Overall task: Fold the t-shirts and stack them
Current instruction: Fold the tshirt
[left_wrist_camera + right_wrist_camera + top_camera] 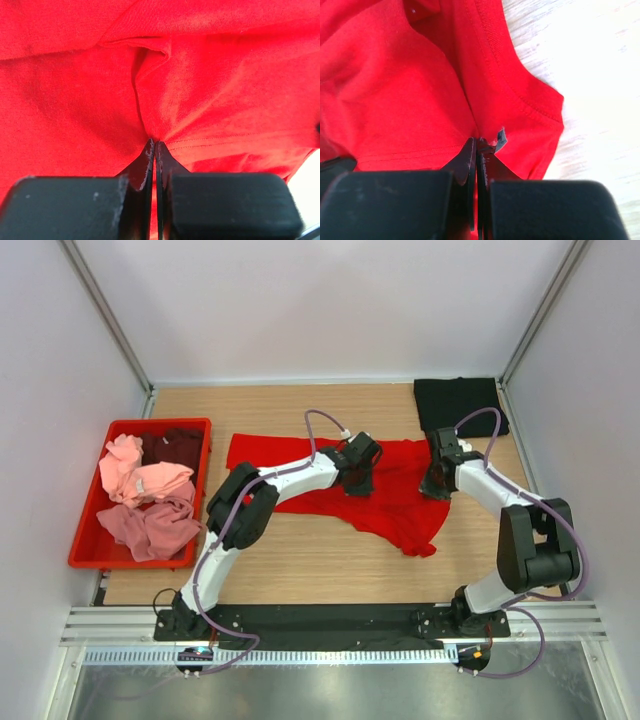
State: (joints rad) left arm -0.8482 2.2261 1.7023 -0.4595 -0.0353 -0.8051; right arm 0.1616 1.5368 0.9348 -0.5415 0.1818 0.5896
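Table (pixel 300 570): wooden, enclosed by white walls.
Red shirt (pixel 400 510): spread crumpled across the table's middle, its lower right part drawn toward the table's near edge.
Crate (pixel 130 564): red plastic, set at the table's left edge.
Black shirt (pixel 458 402): laid flat in the table's far right corner.
Pink shirt (pixel 140 480), rose shirt (pixel 150 530), maroon shirt (pixel 180 445): heaped in the crate.
Left gripper (pixel 155 142): at the table's middle; jaws pressed together on a pinch of the red shirt by a stitched hem.
Right gripper (pixel 476 141): right of the table's middle; jaws pressed together on the red shirt's hemmed edge.
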